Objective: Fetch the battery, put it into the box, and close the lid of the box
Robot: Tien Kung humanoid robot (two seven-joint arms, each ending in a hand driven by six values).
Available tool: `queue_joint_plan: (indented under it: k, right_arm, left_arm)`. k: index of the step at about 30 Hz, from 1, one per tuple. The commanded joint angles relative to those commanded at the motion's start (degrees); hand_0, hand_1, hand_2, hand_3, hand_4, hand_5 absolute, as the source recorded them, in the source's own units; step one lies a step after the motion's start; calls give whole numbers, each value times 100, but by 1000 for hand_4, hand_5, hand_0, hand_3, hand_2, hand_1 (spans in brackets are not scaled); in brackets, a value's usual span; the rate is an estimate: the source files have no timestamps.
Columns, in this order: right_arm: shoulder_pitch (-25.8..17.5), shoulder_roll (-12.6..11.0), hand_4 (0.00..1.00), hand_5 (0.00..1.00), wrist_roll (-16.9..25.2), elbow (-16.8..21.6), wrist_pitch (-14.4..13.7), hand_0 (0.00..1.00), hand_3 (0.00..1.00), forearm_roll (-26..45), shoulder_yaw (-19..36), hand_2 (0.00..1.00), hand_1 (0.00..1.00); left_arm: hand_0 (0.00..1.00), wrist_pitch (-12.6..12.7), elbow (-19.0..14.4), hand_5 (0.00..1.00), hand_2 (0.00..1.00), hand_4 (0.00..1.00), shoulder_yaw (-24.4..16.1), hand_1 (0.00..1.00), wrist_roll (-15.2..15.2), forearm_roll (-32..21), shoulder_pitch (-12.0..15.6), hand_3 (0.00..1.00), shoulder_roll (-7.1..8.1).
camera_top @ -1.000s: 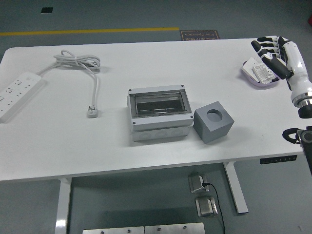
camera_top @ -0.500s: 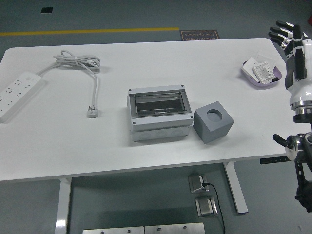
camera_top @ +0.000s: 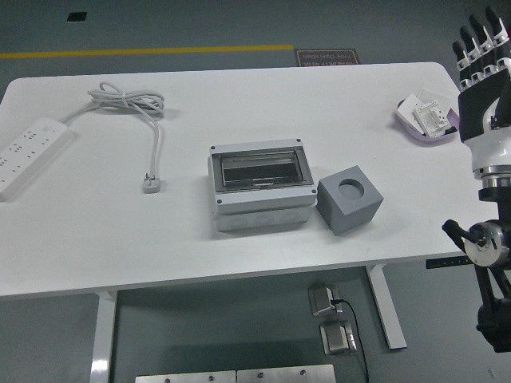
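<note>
A grey box (camera_top: 260,186) with a shut clear lid sits at the table's middle. A purple tray (camera_top: 427,120) at the far right holds white battery-like packs (camera_top: 432,116). My right hand (camera_top: 481,52) is raised at the right edge, beside and beyond the tray, fingers straight and spread, holding nothing. My left arm does not show.
A grey cube with a round hole (camera_top: 350,199) stands right of the box, close to it. A white power strip (camera_top: 26,152) lies at the left edge, its coiled cable (camera_top: 128,101) and plug (camera_top: 152,183) left of the box.
My right hand has lifted off the purple tray, pulled back to the right and upward, and its fingers have straightened. It holds nothing. The tray's contents stay in place.
</note>
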Motion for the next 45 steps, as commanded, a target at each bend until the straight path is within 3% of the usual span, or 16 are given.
queue_joint_plan:
  k: [5,6,11,12,17,18,23,24,35,45]
  right_arm:
    - [-11,-8,998,998,-37,-6,4,998,969,-41,28,943,993]
    - [-13,-10,998,998,-37,-7,2,998,967,-41,29,926,981]
    - [-25,-16,998,998,-40,-12,-2,998,967,-68,36,926,981]
    - [-26,-15,998,998,-45,-9,-4,998,964,-90,40,918,973]
    - [-17,-28,998,998,-71,-1,-9,998,964,-166,32,918,973]
    - [-15,-33,998,998,-78,-1,-11,998,962,-182,28,911,966]
    - [-7,-54,998,998,-139,-7,-35,998,962,-254,-6,911,966]
    - [-9,-54,998,998,-152,-9,-40,998,959,-270,-12,910,964]
    - [-162,-62,998,998,-266,41,-118,998,959,-485,219,908,964]
    - [-219,-47,998,998,-335,68,-196,998,956,-598,370,902,958]
  left_arm:
    - [655,4,0,466,539,784,-6,653,18,10,-2,740,5]
    - [653,3,0,467,455,786,-2,651,21,6,-3,732,4]
    - [653,12,0,467,455,786,-15,651,33,54,-13,732,-4]
    - [655,17,0,470,383,787,-18,650,36,73,-15,729,-5]
    - [655,28,0,470,383,787,-26,650,45,139,-11,729,-1]
    - [652,29,0,472,277,786,-24,633,46,141,-10,702,2]
    - [652,25,0,472,277,786,22,633,25,76,-11,702,12]
    - [652,24,0,471,229,785,31,604,17,66,-14,686,12]
    - [652,-54,0,471,231,784,303,608,-246,-129,-111,689,128]
    - [651,-137,0,472,291,785,504,617,-364,-197,-186,691,247]
